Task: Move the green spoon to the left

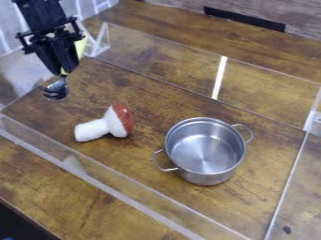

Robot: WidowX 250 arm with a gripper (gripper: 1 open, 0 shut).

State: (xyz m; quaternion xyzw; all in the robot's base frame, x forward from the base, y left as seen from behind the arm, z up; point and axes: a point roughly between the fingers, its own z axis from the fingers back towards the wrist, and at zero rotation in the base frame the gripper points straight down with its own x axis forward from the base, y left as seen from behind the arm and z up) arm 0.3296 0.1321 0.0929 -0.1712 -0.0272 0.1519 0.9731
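**Green spoon held at far left of counter, bowl down near the surface**

Single view, from above and in front of the work area.

Gripper [58, 62]: black, at the upper left of the view, pointing steeply downward. Its fingers are closed on the green spoon [56, 84]. The yellow-green handle is mostly hidden between and behind the fingers; a sliver of it shows at their right side. The round silver bowl hangs below the fingertips, facing down, very close to the counter [189, 75]. Cannot tell whether the bowl touches the wood or sits just above it.

Spoon position: far left of the wooden counter, close to the left clear wall [25, 66] of the transparent enclosure that surrounds the work area.

Other items:
- Mushroom toy [104, 124], red cap and white stem, lying on its side, below and to the right of the spoon, apart from it.
- Silver pot [206, 150], upright, empty, two small side handles, at lower centre-right, well apart from the spoon and near the mushroom toy but not touching it.
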